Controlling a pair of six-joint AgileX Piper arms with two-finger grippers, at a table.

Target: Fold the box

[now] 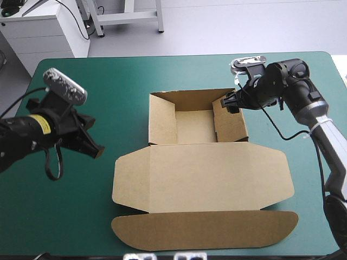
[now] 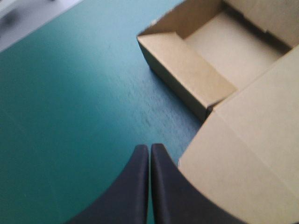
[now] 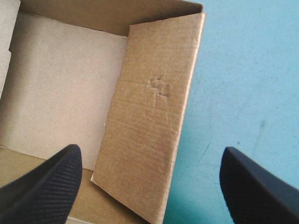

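Nearby, the right tool (image 3: 149, 150) straddles a raised wall (image 3: 149, 112) of the box (image 1: 203, 176).

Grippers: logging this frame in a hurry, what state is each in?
Left gripper: shut, empty, beside the box.
Right gripper: open, astride the box's side wall.

A white drawer cabinet (image 1: 40, 32) is standing on pale grey floor (image 1: 227, 27) past the far left corner of the teal-green table (image 1: 108, 76).

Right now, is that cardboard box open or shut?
Open. The box is a tray with walls up; its lid sticks out above the table.
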